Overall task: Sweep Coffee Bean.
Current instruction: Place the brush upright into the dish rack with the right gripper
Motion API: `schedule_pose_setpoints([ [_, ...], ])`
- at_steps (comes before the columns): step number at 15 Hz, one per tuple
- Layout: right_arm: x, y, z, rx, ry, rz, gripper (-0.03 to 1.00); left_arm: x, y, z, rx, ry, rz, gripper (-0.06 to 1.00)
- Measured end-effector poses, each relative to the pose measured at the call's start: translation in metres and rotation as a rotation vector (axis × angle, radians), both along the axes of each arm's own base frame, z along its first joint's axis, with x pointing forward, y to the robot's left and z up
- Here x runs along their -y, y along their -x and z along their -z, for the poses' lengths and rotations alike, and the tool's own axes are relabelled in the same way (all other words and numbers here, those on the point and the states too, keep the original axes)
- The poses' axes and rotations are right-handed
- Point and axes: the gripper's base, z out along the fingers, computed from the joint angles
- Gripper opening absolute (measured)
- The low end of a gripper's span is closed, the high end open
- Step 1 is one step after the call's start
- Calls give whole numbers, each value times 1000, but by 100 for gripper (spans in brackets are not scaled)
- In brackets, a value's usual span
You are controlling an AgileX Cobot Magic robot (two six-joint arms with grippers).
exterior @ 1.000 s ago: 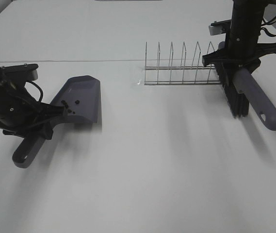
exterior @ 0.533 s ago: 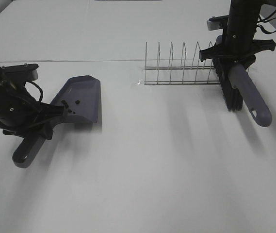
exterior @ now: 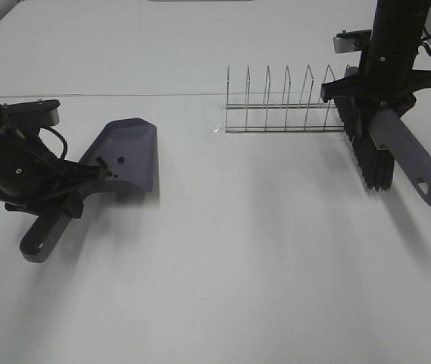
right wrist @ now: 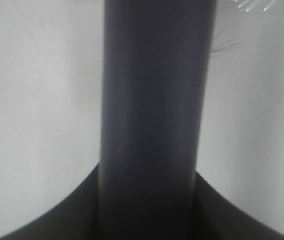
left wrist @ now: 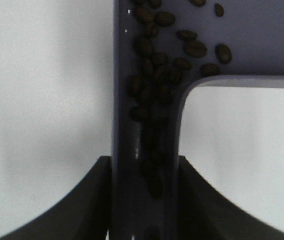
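Evidently, the sweeping step looks finished: no bean shows loose on the tabletop (exterior: 238, 265). Your left tool (left wrist: 144, 200) is clamped on the handle of the one dustpan (exterior: 128, 148). The coffee bean (left wrist: 156, 65) heap, roughly twenty-five but too overlapped to count exactly, lies in the pan just ahead of that tool. Your right tool (right wrist: 149, 205) is clamped on the one brush (exterior: 401, 152), held beside the one wire rack (exterior: 287, 112). Next, keep the pan level while setting it down.

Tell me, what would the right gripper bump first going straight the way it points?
Probably the white table, beside the thin wire rack: the right gripper points down, so the black bristles of its grey plastic brush touch first.
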Motion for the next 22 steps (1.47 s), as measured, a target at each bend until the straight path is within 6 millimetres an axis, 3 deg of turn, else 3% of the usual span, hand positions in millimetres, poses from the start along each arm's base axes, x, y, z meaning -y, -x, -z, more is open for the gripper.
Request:
schedule_pose_setpoints([
  [3,-1,7,7,-38,-13,6,34,0,0,0,0,0,0,35],
  [16,3,4,20,-58,35,-9,34,0,0,0,2,0,2,35],
  [22,-2,-13,20,-15,17,-5,34,0,-1,0,15,2,0,35],
])
